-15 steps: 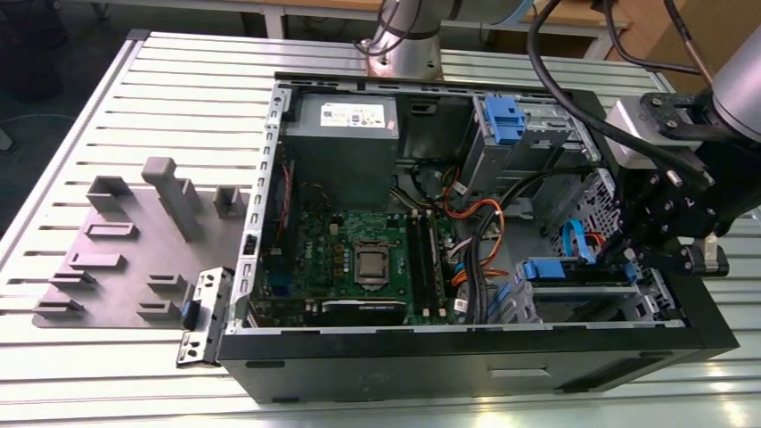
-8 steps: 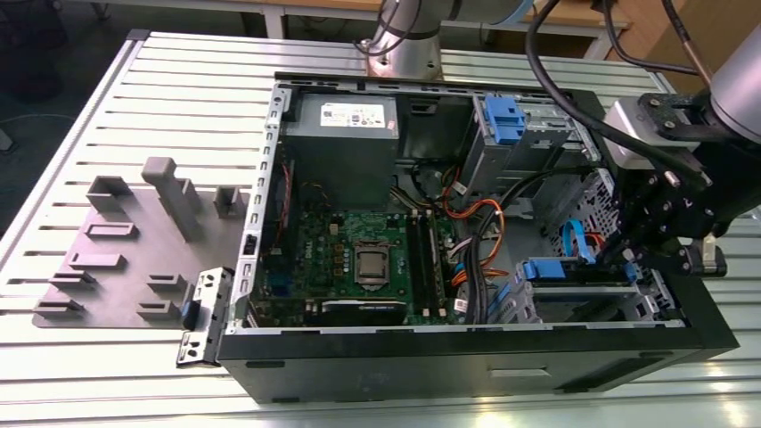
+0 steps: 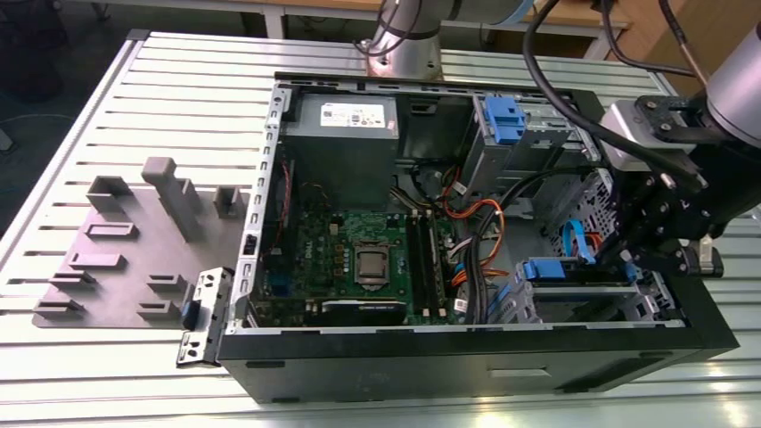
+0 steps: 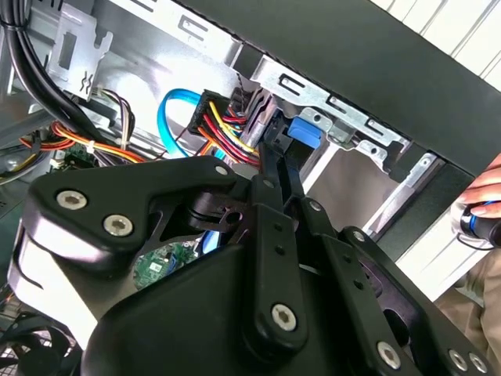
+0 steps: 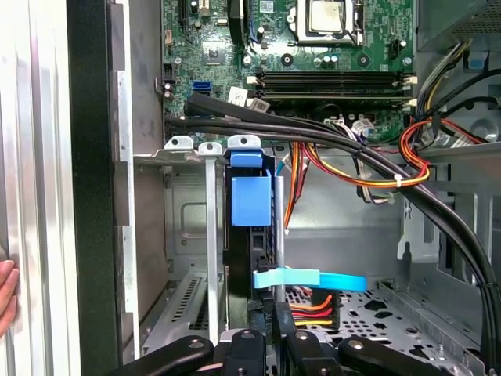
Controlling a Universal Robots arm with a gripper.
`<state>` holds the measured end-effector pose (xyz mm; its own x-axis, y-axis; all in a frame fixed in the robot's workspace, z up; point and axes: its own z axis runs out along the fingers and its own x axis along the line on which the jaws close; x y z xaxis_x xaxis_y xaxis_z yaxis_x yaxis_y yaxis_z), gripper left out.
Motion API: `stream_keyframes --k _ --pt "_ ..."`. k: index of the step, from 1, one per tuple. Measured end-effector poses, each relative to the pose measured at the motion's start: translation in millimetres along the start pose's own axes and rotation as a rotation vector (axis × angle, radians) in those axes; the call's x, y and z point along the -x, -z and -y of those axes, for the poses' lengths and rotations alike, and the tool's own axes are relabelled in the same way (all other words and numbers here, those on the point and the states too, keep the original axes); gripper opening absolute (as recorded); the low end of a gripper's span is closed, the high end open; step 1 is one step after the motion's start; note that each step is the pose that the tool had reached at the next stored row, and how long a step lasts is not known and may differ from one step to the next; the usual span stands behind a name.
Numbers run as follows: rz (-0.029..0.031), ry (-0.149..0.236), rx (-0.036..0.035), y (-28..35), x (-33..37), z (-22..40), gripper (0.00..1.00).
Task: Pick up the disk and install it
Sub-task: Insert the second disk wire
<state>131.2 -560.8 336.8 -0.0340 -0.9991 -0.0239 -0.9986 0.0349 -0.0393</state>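
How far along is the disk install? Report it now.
Done: the disk is already in the drive cage of the open computer case, blue bracket showing. In hand: the gripper is right at the disk's end. Left: full seating cannot be confirmed from these views.

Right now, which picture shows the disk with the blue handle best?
The first wrist view: the disk stands edge-on in its bay, blue bracket facing the camera. The exterior view shows it from above; the second wrist view shows just a blue corner past the fingers.

No legible text; white sticker (image 3: pixel 342 113) on grey box, print unreadable.
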Motion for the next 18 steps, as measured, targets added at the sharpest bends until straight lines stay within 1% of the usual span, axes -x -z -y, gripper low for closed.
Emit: stream_keyframes --k 8,11,15,18 --pt "0.0 0.0 0.0 -3.7 -0.1 -0.3 0.17" --pt "-0.0004 0.0 0.0 -4.1 -0.1 -0.3 0.17" --pt "-0.0001 0.0 0.0 -6.4 -0.1 -0.4 0.17" --pt "-0.0005 0.0 0.0 -6.9 -0.2 -0.4 0.17"
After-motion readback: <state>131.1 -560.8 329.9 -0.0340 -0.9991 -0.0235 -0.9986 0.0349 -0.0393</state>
